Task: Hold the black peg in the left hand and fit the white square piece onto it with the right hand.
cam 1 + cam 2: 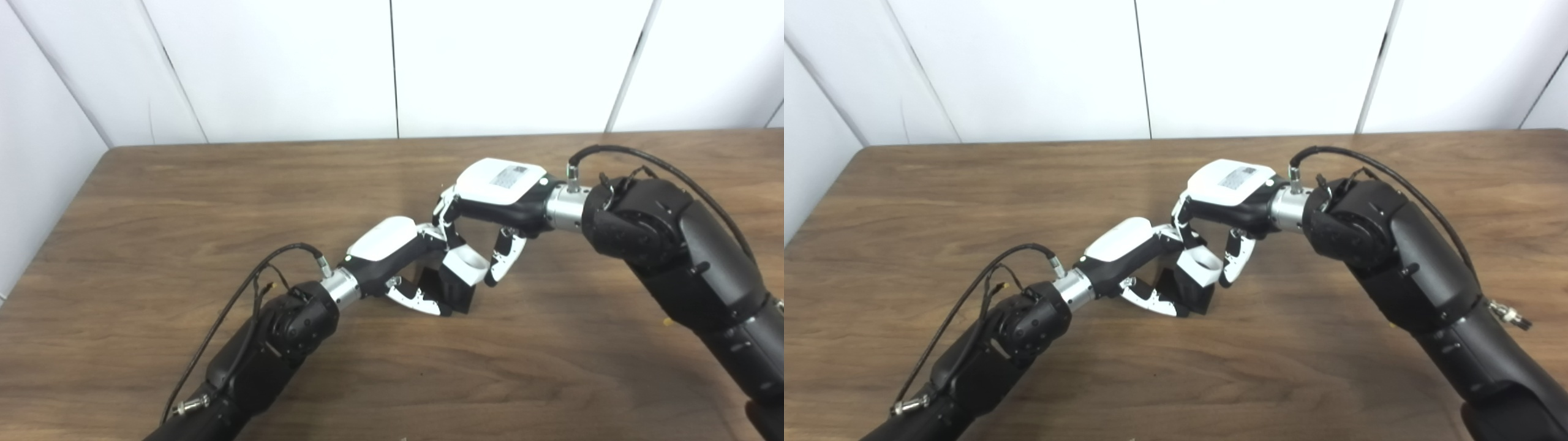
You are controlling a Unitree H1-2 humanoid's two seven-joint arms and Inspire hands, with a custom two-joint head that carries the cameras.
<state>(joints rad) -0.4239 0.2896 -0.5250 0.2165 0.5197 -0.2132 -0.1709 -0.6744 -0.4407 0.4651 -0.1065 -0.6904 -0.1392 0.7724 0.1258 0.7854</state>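
The black peg block [452, 291] [1193, 293] stands on the wooden table [184, 202] near its middle. My left hand [392, 257] [1127, 257] is shut on it from the left, its thumb along the block's front. The white square piece [465, 264] [1200, 266], with a round hole in its top, sits tilted on the top of the black block. My right hand [490, 202] [1222, 205] reaches in from the right above it and is shut on the white piece, fingers on its far side and thumb on its right. The peg's top is hidden under the white piece.
The table's far edge meets a white panelled wall [392, 67]. Its rounded left corner [113, 153] lies at the back left. Black cables [245, 294] loop off both wrists.
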